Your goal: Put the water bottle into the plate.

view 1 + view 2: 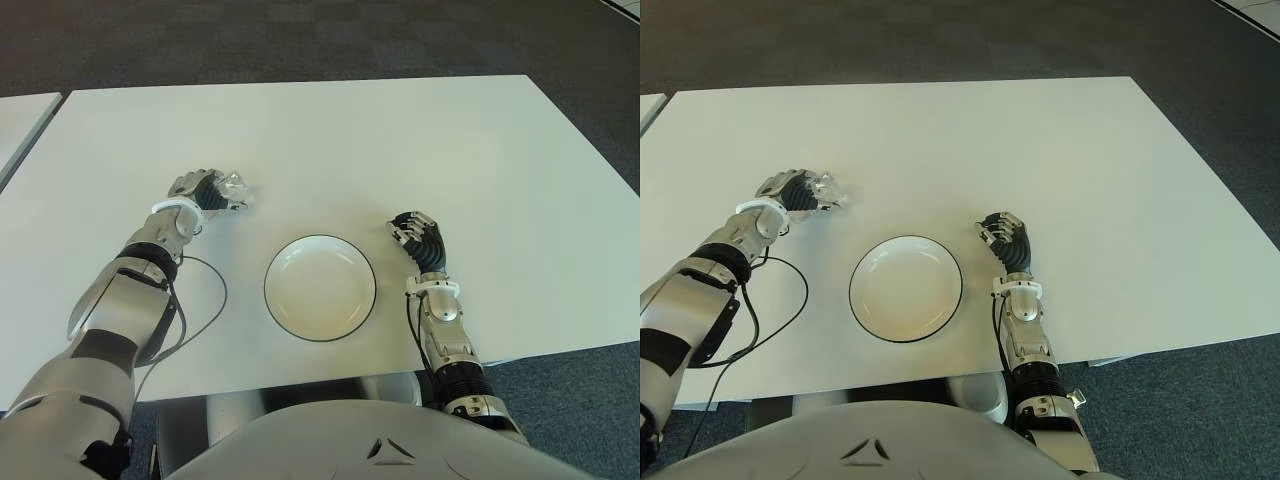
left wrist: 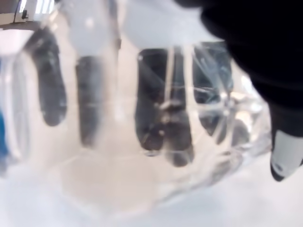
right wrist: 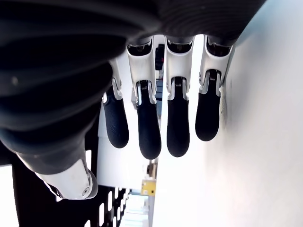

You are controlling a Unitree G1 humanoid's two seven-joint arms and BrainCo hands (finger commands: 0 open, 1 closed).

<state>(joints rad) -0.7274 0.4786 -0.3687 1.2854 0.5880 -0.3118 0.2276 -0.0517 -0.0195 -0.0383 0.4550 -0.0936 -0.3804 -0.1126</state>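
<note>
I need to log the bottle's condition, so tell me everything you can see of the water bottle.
The water bottle is clear, crinkled plastic, see-through in the left wrist view, where dark fingers show through its wall. The left hand grips it on the white table, to the plate's far left. Cap and label cannot be made out.

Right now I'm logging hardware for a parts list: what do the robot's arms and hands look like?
Silver-grey segmented arm shells with black joints and white wrist bands. Left hand and right hand have silvery knuckles and black finger pads. A thin black cable loops off the left arm.
</note>
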